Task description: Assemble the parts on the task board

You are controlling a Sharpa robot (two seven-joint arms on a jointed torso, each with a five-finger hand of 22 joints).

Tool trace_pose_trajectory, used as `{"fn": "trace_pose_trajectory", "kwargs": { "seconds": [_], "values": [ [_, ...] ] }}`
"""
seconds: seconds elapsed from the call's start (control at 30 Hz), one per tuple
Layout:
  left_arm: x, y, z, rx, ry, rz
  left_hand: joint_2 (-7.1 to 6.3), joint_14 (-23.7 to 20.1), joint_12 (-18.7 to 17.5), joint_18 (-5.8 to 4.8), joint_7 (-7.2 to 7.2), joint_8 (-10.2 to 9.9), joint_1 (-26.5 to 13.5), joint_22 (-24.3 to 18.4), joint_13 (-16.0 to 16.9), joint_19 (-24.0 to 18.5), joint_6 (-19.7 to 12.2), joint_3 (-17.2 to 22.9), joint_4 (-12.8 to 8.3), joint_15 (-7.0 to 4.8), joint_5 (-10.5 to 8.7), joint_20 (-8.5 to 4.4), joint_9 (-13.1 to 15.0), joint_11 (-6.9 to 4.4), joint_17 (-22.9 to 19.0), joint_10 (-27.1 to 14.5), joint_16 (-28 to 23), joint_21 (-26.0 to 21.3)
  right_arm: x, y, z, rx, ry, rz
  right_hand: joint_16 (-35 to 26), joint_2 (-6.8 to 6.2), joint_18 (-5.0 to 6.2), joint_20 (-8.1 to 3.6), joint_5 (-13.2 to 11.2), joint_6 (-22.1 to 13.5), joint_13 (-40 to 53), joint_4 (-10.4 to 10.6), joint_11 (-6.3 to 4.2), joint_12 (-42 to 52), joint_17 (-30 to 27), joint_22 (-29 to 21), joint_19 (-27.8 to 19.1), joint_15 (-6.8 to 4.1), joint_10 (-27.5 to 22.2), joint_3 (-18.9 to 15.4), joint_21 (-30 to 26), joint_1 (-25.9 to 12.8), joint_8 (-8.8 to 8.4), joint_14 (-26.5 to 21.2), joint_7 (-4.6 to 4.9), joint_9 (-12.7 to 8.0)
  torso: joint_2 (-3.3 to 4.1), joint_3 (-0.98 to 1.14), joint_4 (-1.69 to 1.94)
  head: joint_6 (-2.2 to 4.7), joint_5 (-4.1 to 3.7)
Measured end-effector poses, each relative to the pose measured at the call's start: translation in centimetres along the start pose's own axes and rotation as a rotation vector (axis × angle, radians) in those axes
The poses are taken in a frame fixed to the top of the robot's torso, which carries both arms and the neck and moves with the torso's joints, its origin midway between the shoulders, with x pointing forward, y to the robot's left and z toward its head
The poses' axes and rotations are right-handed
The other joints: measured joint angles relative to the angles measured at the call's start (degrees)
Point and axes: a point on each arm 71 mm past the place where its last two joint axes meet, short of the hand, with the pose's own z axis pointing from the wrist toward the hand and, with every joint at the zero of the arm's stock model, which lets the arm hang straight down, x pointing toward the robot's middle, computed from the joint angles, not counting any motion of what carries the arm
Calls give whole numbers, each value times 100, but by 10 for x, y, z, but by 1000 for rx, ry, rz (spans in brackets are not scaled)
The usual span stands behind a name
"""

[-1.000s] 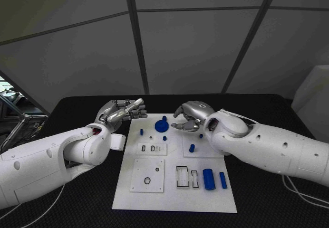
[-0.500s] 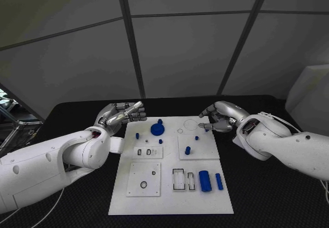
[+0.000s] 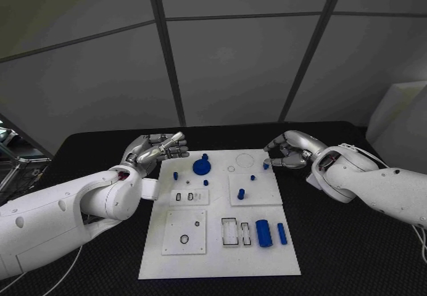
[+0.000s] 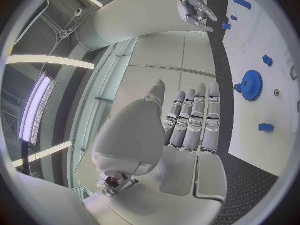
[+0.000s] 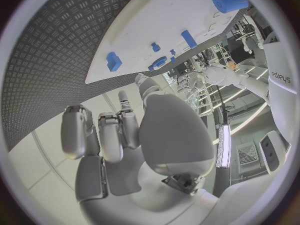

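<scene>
The white task board lies in the middle of the table. A blue gear sits near its far end, with several small blue pegs around it. One peg stands by the far right corner. A blue cylinder and a thin blue bar lie on the near right. My right hand hovers just off that far right corner, fingers loosely curled, holding nothing. My left hand hovers off the far left corner with fingers straight and empty. The left wrist view shows the gear and my right hand.
The board has rectangular slots and a ring recess on its near half. The black table extends on both sides of the board. The right wrist view shows the board with the cylinder.
My right hand has drawn back from over the board's far middle to its far right corner, uncovering a small peg there. The left hand has stayed put.
</scene>
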Motion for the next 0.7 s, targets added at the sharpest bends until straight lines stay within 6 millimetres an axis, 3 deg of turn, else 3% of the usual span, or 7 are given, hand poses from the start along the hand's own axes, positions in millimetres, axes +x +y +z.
{"fn": "trace_pose_trajectory", "kwargs": {
  "seconds": [0.2,0.7],
  "values": [
    [1,1,1,-1,3,-2,0,0,0,0,0,0,0,0,0,0,0,16,-16,0,0,0,0,0,3,0,0,0,4,-7,5,10,25,-4,0,44,0,0,-321,0,0,-138,-21,-21,0,0,0,0,-21,-4,-8,180,-23,0,0,0,-1,-12,12,-14,5],
    [0,1,1,-1,2,-1,0,0,0,0,0,0,0,0,0,0,0,16,-16,0,0,0,0,0,3,0,0,0,9,-14,7,18,81,-16,0,45,1,0,-368,0,0,-154,-20,-21,-1,0,0,0,-20,-20,-8,225,-23,0,0,0,-8,-18,0,-46,8]
  ]
}}
